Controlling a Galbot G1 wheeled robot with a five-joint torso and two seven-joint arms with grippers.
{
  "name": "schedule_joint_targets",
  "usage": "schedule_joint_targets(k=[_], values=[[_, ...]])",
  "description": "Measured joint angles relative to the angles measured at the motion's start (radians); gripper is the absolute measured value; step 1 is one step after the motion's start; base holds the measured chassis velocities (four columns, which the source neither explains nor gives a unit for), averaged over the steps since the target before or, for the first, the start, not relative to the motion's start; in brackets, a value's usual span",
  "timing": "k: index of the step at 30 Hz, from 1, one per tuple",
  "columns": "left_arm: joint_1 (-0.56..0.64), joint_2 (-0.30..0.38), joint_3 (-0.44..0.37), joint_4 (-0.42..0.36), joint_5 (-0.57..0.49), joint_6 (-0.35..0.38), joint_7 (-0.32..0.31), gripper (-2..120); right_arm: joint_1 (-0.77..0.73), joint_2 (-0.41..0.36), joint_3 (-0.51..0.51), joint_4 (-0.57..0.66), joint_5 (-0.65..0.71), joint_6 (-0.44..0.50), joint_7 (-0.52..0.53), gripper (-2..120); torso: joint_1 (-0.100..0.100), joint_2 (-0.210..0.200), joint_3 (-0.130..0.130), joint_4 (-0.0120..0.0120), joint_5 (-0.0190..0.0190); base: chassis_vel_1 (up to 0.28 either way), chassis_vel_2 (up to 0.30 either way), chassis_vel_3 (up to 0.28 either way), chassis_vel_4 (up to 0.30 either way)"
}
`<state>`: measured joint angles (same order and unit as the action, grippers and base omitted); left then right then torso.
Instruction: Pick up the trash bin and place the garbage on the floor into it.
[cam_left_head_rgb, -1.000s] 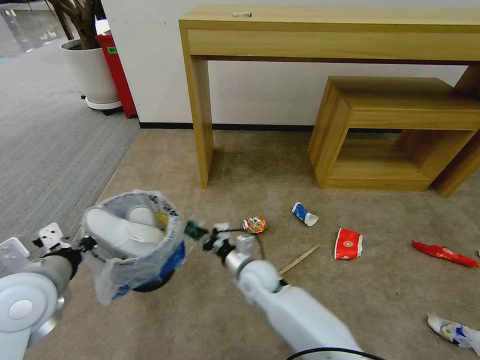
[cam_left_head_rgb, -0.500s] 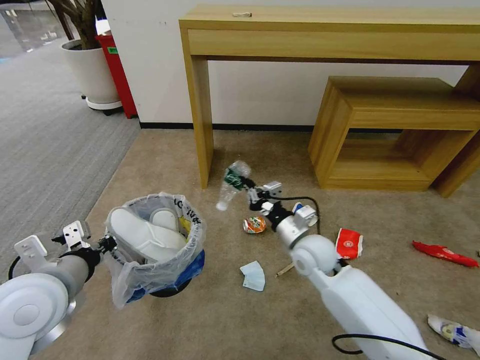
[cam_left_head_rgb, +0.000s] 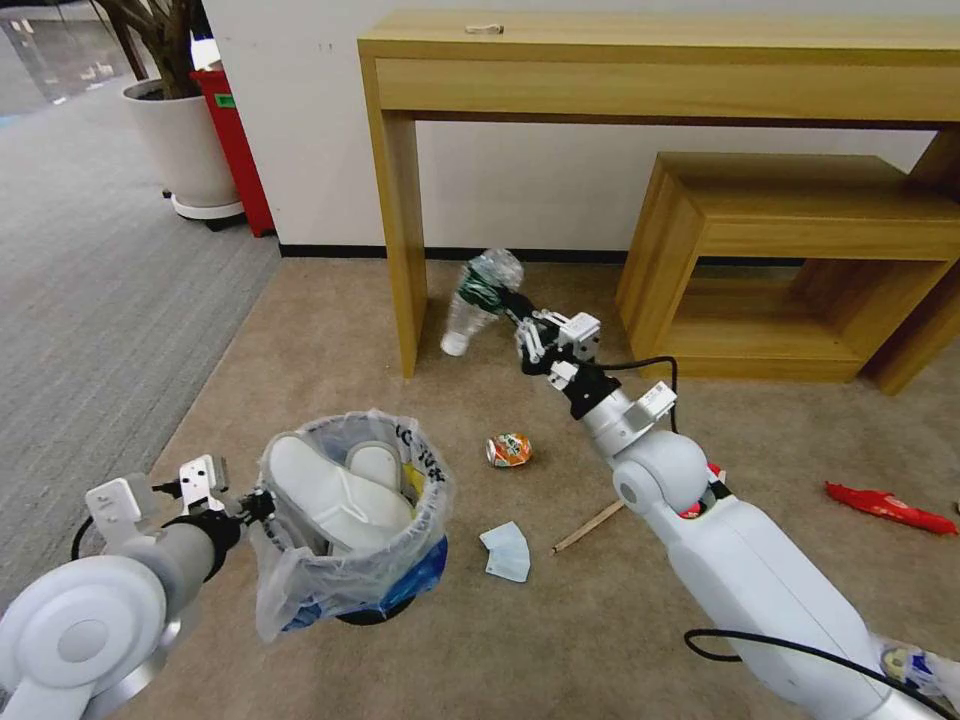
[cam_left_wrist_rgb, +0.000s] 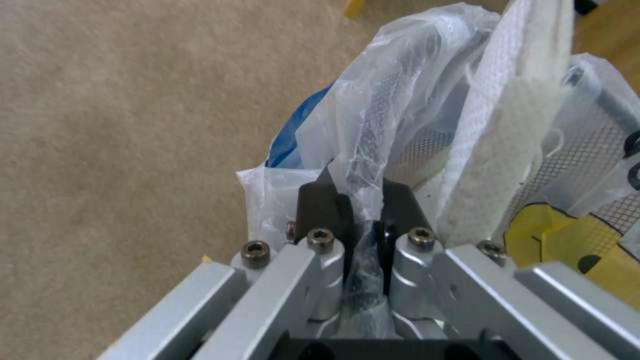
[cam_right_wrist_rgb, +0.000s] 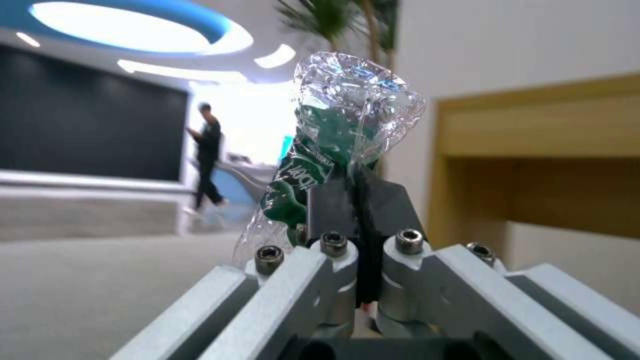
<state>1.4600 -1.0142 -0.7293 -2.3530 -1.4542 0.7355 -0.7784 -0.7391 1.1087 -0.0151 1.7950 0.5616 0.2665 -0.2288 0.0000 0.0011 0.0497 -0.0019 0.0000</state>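
Crushed bottle (cam_left_head_rgb: 478, 296): lifted higher over the last second, pinched in the closed right gripper (cam_left_head_rgb: 522, 318), well apart from the trash bin (cam_left_head_rgb: 350, 525); deposit judged pending. Bin rim clamped by the closed left gripper (cam_left_head_rgb: 252, 503). Can (cam_left_head_rgb: 508, 449), mask (cam_left_head_rgb: 506, 551), stick (cam_left_head_rgb: 594, 525) left on beige carpet (cam_left_head_rgb: 560, 640); wooden console table (cam_left_head_rgb: 660, 70) behind

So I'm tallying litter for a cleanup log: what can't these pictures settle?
- How much lies in the trash bin: in the head view the slippers cover what is beneath.
- The red cup: mostly behind the right arm.
- The white wrapper: cut off by the picture's edge.
- The bottle: in the right wrist view the right gripper hides its lower part.
- The bin's rim: in the left wrist view the bag bunches around the left gripper.
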Motion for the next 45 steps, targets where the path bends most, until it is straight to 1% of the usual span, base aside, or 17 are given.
schedule_joint_targets(k=[1,4,9,11,12,15,16,18,23,26,33,42,45], values=[[0.0,0.0,0.0,0.0,0.0,0.0,0.0,2,0.0,0.0,0.0,0.0,0.0,0.0,0.0,0,0.0,0.0,0.0,0.0,0.0,0.0,0.0,0.0,0.0],[-0.009,-0.011,0.035,0.012,0.003,0.0,0.007,2,0.029,0.041,-0.051,0.0,0.013,0.013,-0.038,0,0.0,0.0,0.0,0.0,0.0,0.0,0.0,0.0,0.0],[-0.022,-0.019,0.07,0.028,0.018,0.0,0.014,2,0.06,0.067,-0.101,-0.008,0.017,0.016,-0.067,0,0.0,0.0,0.0,0.0001,-0.0002,0.0,0.0,0.0,0.0],[-0.034,-0.02,0.079,0.037,0.023,0.0,0.016,2,0.074,0.069,-0.125,-0.016,0.015,0.015,-0.1,0,0.0,0.0,0.0,0.0001,-0.0002,0.0,0.0,0.0,0.0],[-0.034,-0.02,0.079,0.037,0.023,0.0,0.016,2,0.074,0.069,-0.125,-0.016,0.015,0.015,-0.1,0,0.0,0.0,0.0,0.0001,-0.0002,0.0,0.0,0.0,0.0],[-0.046,-0.018,0.08,0.044,0.022,0.0,0.022,2,0.078,0.05,-0.137,-0.035,0.002,0.014,-0.183,0,0.0,0.0,0.0,0.0,-0.0001,0.0,0.0,0.0,0.0],[-0.046,-0.018,0.08,0.044,0.022,0.0,0.022,2,0.078,0.05,-0.137,-0.035,0.002,0.014,-0.183,0,0.0,0.0,0.0,0.0,-0.0001,0.0,0.0,0.0,0.0],[-0.051,-0.015,0.078,0.046,0.021,0.0,0.025,2,0.07,0.037,-0.137,-0.048,-0.012,0.017,-0.233,0,0.0,0.0,0.0,0.0,0.0,0.0,0.0,0.0,0.0],[-0.057,-0.012,0.074,0.051,0.021,0.0,0.027,2,0.06,0.019,-0.129,-0.052,-0.026,0.017,-0.278,0,0.0,0.0,0.0,0.0,0.0,0.0,0.0,0.0,0.0],[-0.062,-0.006,0.065,0.057,0.021,0.0,0.03,2,0.048,-0.01,-0.109,-0.053,-0.04,0.017,-0.316,0,0.0,0.0,0.0,0.0,0.0001,0.0,0.0,0.0,0.0],[-0.064,0.009,0.04,0.059,0.012,0.0,0.032,2,0.028,-0.046,-0.086,-0.049,-0.06,0.022,-0.36,0,0.0,0.0,0.0,-0.0001,0.0001,0.0,0.0,0.0,0.0],[-0.062,0.014,0.027,0.047,-0.003,0.0,0.033,2,0.018,-0.051,-0.078,-0.063,-0.076,0.036,-0.382,0,0.0,0.0,0.0,0.0,0.0,0.0,0.0,0.0,0.0],[-0.059,0.014,0.023,0.036,-0.01,0.0,0.034,2,0.016,-0.051,-0.078,-0.072,-0.08,0.039,-0.381,6,0.0,0.0,0.0,0.0,0.0,0.0,0.0,0.0,0.0]])
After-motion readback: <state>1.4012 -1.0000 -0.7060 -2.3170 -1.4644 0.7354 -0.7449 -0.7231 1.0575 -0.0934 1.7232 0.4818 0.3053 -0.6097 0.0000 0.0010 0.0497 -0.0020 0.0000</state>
